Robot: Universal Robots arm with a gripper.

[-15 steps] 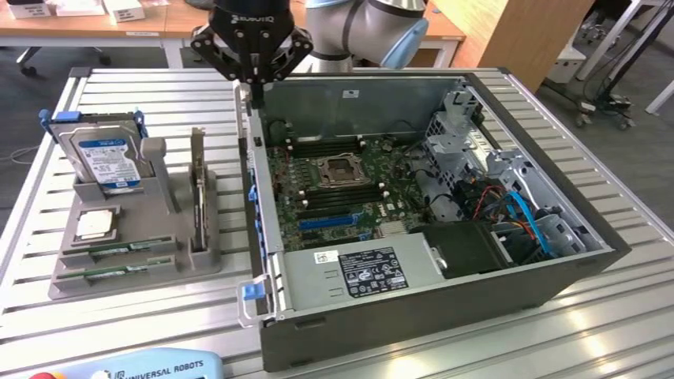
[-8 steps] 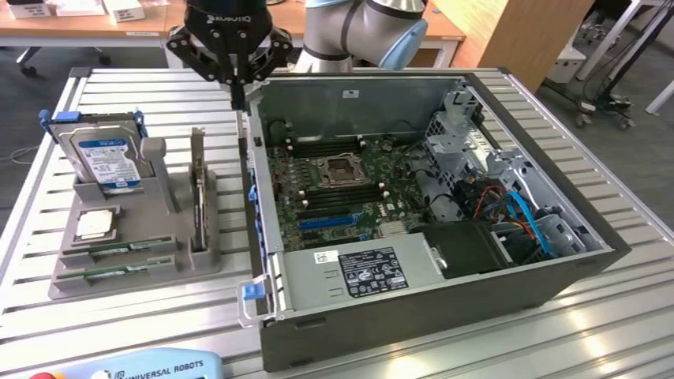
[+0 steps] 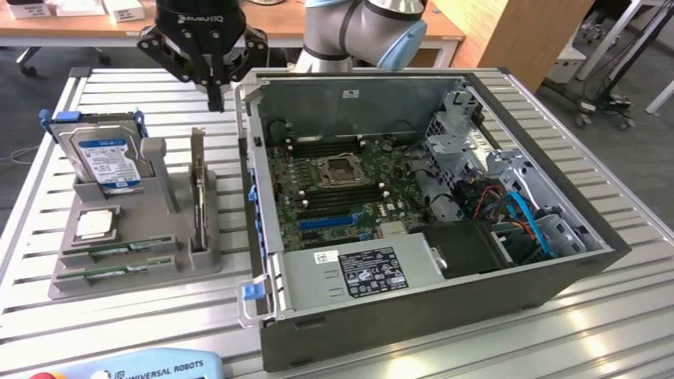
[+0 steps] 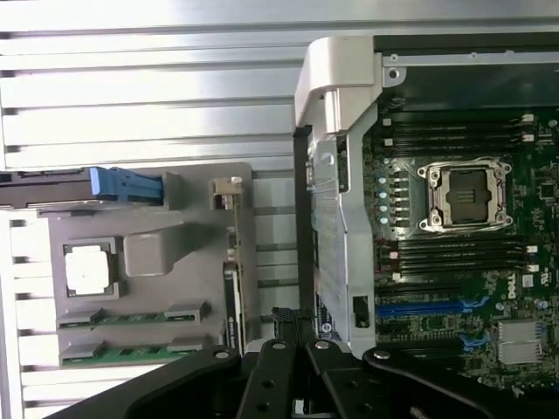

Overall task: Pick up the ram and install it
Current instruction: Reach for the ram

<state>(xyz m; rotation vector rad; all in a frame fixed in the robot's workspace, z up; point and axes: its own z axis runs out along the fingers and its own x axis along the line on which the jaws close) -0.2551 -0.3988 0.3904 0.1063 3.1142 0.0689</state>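
Two ram sticks lie flat in the front slots of the grey holder [image 3: 137,264]: one ram stick [image 3: 118,250] [image 4: 133,316] and a second ram stick [image 3: 106,274] [image 4: 122,354] just in front of it. Both are thin green boards. My black gripper [image 3: 215,101] [image 4: 293,339] hangs shut and holds nothing, high above the table at the back, over the gap between the holder and the open computer case [image 3: 421,316]. The motherboard [image 3: 348,189] [image 4: 463,288] lies bare inside the case, with dark memory slots [image 3: 327,147] [image 4: 454,133] beside the processor socket [image 3: 339,170] [image 4: 463,196].
The holder also carries an upright hard drive [image 3: 106,158], a square silver processor chip [image 3: 95,225] [image 4: 87,269] and an upright expansion card [image 3: 197,185]. The case has a power supply [image 3: 364,272] and a drive cage with cables [image 3: 506,205]. A teach pendant [image 3: 147,369] lies at the table's front edge.
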